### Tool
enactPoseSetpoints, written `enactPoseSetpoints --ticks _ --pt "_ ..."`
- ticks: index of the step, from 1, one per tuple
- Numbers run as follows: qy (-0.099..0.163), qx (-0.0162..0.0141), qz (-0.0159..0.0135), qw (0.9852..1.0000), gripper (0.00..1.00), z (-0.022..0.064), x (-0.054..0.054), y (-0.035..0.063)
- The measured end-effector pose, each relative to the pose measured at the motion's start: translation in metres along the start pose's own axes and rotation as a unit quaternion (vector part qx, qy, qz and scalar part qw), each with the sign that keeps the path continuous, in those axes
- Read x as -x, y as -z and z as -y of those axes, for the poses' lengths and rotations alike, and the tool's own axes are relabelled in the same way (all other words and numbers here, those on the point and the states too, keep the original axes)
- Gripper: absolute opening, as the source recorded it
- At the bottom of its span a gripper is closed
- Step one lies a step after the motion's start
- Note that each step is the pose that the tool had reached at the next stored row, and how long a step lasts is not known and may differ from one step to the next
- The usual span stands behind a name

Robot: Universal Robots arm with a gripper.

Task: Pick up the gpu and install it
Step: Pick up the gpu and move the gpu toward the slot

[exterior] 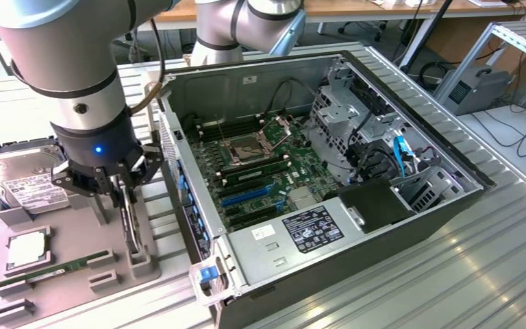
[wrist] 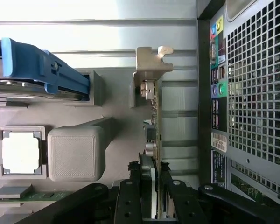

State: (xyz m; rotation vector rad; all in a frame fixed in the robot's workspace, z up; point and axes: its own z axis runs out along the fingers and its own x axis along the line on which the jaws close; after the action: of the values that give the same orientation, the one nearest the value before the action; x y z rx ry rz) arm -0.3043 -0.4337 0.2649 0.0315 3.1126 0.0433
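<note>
In the exterior view we see the arm (exterior: 80, 89) reaching down at the exterior view's left, w/ the gripper (exterior: 126, 204) low over a grey tray (exterior: 66, 223). The tray lies on the ribbed metal table (exterior: 427, 274), just beside the open PC case (exterior: 418, 116). The gpu (exterior: 133, 233) stands upright on edge at the tray's right side, i.e. the side nearest the case, outside the case itself. The gripper is clamped on its upper edge, one finger per side. Whether the card's lower edge is seated in the tray holder we can't tell. Also on the tray, all left of the gpu: a hard drive (exterior: 21, 179) at the far end, a CPU (exterior: 27, 250) nearer, and a RAM stick (exterior: 57, 271) nearest. Inside the case the motherboard (exterior: 254, 171) lies exposed, incl. its blue slots (exterior: 244, 197). In the wrist view we look along the gpu (wrist: 153, 126) edge-on: a thin green board runs away from the gripper (wrist: 152, 198) to its silver bracket (wrist: 151, 63) at the far end. The black fingers (wrist: 130, 200) flank the card and press it from both sides, so it's grasped. On one side of the card stands the case's perforated rear wall (wrist: 256, 93). On the other side is the tray (wrist: 60, 116) w/ a grey block (wrist: 74, 151), the CPU (wrist: 21, 156), the RAM stick (wrist: 23, 195) and a blue plastic piece (wrist: 37, 63).
</note>
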Motion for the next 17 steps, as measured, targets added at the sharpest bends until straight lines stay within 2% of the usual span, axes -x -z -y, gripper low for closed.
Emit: enactPoseSetpoints --ticks 5,17 --pt "0.000 0.0000 -0.0001 1.0000 0.27 -0.0017 0.0002 0.0075" --pt "0.000 -0.0001 -0.0001 1.0000 0.27 -0.0052 0.0002 0.0090"
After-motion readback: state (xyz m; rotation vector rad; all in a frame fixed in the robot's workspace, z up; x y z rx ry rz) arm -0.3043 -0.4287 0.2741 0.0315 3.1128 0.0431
